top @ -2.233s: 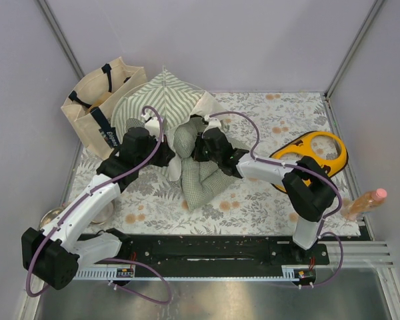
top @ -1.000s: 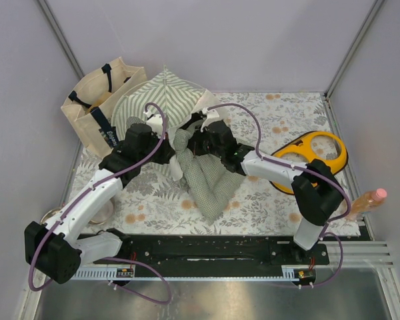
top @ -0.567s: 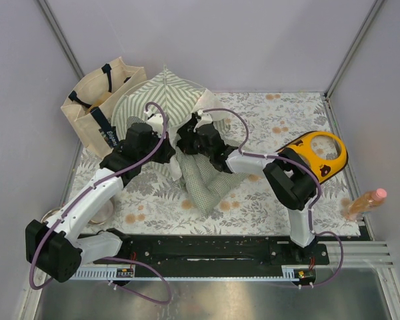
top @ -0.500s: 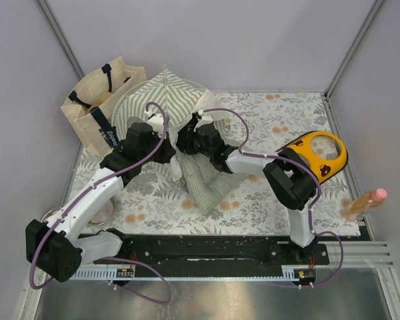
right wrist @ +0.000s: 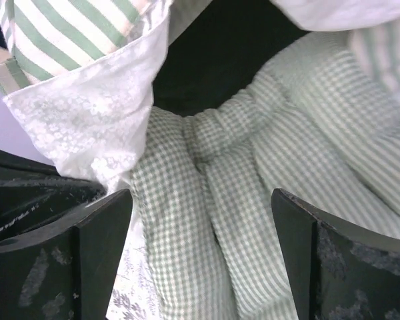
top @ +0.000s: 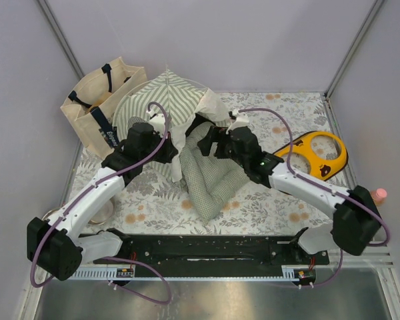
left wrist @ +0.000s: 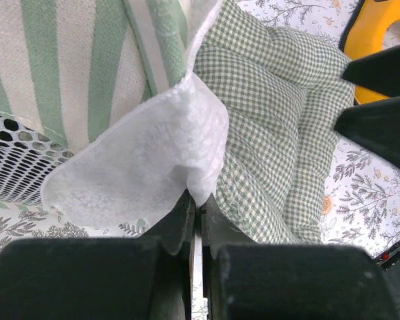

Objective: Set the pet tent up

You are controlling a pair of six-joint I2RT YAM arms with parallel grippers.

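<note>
The green-and-white striped fabric tent (top: 161, 100) stands in the upper left of the top view. It is just beside the beige canvas tote bag (top: 93, 110). Its door faces the arms.

The left fingers (left wrist: 199, 215) are pressed together. They pinch the edge of the white lacy door flap (left wrist: 137, 163) and hold it to one side. The flap is thin and slippery-looking. If the left arm pulls too hard, I think the flap can slide out and drop over the door. A hard pull can also drag the light tent or tip it over.

The right fingers (top: 210, 141) are spread wide and hold nothing. They hang over the green checked quilted cushion (top: 213, 180). The cushion is bent and bunched. Its far end is at the dark door and the rest lies on the flowery tabletop (top: 273, 203). Nothing holds it, so it can flop back out.

If the right fingers close now, they can grab only a small fold. They can also catch the flap by mistake. A push on the bunched cushion can shove the tent back into the bag.

The two arms are very near each other at the door, so they can bump.
</note>
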